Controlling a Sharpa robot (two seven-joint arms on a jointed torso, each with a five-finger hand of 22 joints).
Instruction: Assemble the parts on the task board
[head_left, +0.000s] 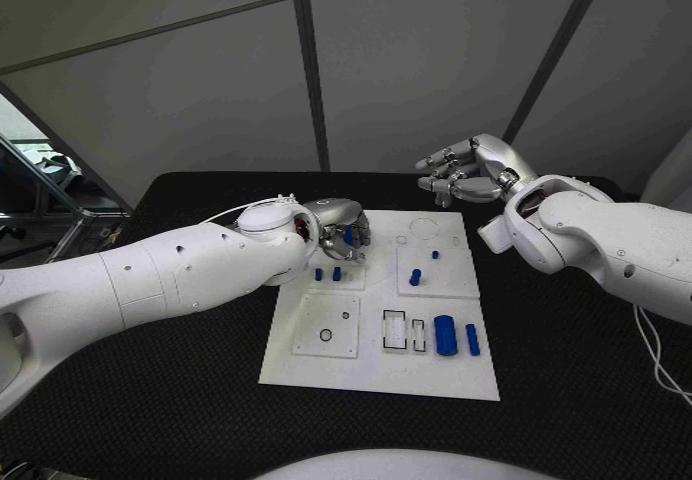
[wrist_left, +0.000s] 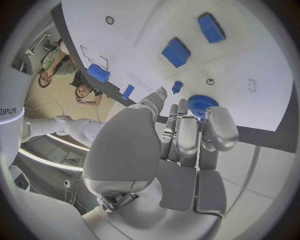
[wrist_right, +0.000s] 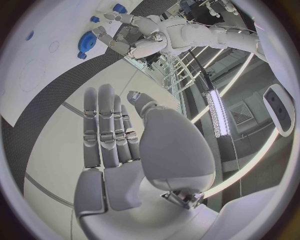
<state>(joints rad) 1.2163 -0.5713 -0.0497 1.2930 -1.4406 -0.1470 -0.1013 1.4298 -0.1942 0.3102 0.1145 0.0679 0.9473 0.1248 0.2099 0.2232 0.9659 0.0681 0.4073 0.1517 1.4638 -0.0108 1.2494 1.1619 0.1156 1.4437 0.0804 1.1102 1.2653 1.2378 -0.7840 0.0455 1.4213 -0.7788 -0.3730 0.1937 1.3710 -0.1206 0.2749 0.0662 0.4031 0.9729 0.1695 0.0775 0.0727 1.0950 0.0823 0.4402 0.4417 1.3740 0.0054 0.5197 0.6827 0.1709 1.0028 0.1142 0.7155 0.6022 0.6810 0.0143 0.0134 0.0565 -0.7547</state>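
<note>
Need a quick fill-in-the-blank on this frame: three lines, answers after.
1. The task board on the table is ___ in colour.
2. The toothed gear at the left hand's fingertips is ___.
3. The right hand, raised beyond the board's far edge, holds ___.
Missing words: white; blue; nothing.

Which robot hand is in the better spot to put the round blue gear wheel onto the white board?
Probably the left hand: its fingertips are at the round blue gear wheel, over the white task board. The right hand is open, beyond the board's far edge.
</note>
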